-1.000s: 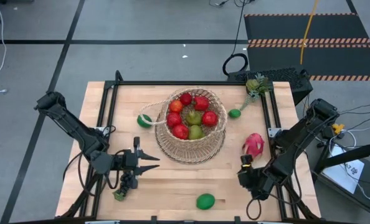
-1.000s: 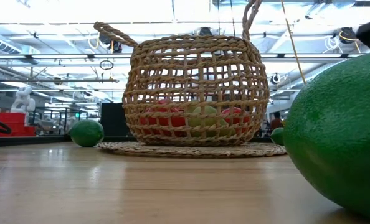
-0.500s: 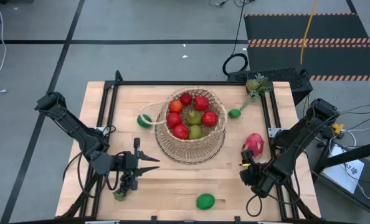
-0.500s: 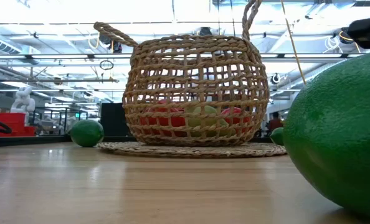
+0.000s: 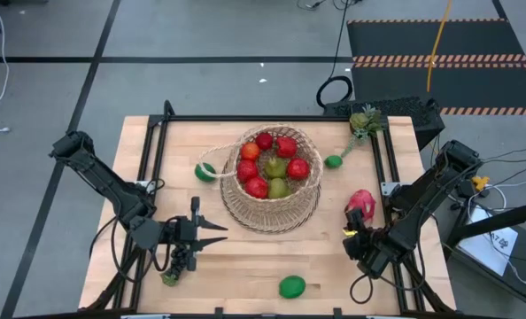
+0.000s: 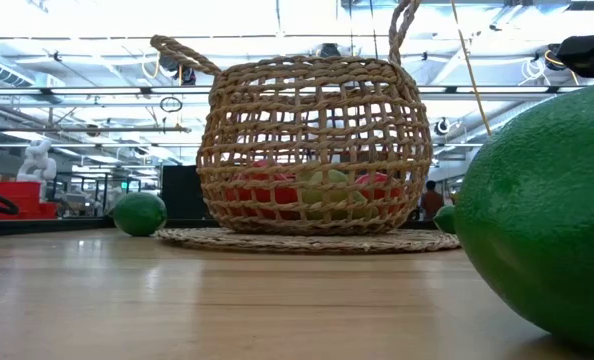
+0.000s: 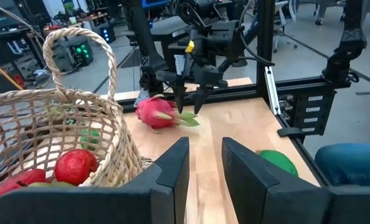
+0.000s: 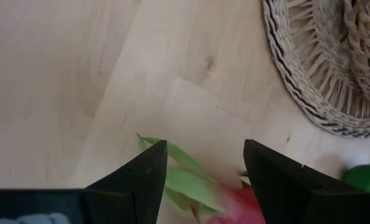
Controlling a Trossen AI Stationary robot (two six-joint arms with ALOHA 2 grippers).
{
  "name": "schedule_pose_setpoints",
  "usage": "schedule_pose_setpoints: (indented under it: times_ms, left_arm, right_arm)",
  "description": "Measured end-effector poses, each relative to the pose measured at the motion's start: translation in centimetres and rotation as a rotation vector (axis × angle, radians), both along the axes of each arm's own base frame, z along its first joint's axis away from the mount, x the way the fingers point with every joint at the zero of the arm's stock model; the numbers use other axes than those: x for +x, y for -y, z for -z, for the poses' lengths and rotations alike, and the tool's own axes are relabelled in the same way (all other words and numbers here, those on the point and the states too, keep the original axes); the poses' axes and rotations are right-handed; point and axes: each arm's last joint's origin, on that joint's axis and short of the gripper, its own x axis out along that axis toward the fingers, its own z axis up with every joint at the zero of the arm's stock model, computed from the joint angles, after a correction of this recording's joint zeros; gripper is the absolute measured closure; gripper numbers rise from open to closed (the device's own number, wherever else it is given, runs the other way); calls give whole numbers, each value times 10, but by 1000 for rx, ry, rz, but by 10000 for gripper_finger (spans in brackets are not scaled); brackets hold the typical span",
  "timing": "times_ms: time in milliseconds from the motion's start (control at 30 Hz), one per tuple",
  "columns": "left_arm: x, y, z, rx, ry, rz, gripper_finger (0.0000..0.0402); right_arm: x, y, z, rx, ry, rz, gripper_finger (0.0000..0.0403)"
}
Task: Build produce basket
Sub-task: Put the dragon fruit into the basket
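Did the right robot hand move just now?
Yes. The right gripper slid toward the table's right rail, closer to the dragon fruit.

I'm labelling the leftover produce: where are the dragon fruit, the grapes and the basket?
dragon fruit [image 5: 360,203], high view, its pink body.
grapes [image 5: 182,259], high view, middle of the dark bunch.
basket [image 5: 272,213], high view, bare woven wall near its base.

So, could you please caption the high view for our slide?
Right gripper open beside the dragon fruit; basket already holds produce.
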Motion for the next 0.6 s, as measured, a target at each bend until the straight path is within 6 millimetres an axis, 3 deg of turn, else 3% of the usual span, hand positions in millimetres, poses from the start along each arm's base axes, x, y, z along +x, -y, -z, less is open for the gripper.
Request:
schedule_pose_setpoints:
  times_ms: [367,600]
  left_arm:
    - [0,0,0,18,1,3,305]
    - [0,0,0,15,3,2,305]
  right_arm:
    - [-3,-2,2,53,-103,-57,195]
    - [-7,3,16,52,-128,-57,195]
